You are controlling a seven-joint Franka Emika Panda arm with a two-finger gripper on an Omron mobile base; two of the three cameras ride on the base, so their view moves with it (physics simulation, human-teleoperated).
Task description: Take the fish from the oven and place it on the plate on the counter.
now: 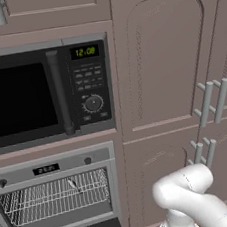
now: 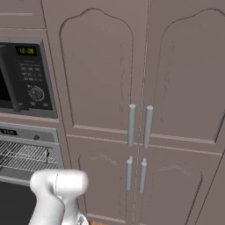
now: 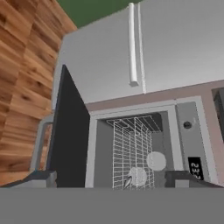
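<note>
The oven [image 1: 58, 198] stands open, its dark door [image 3: 68, 135] dropped flat, and the fish [image 1: 73, 185] lies on the wire rack [image 1: 55, 197] inside, toward the right side of the cavity, a thin dark sliver against the bars. In the right base view it shows again as a small dark mark on the rack [image 2: 47, 154]. In the hand view a small slanted shape at the near end of the rack [image 3: 127, 182] is probably the same fish, though it is too small to be sure.

The tool [image 3: 118, 180] is released, its two dark tips spread wide at the bottom edge of the hand view, with nothing between them. It sits outside the oven, well apart from the fish, looking in along the rack.

The main risk is the grasp itself. The fish is slender and lies low on open bars, so the tips could catch on the wires, close above it, or push it sideways or through a gap. Coming in at the wrong height could knock the tool against the oven's upper frame or the lowered door. A grip too near one end would likely let the fish swing or slip out on the way back. The plate and the table lie outside these pictures, so the carry means a wide swing or a drive, and a loose hold could fail there.
</note>
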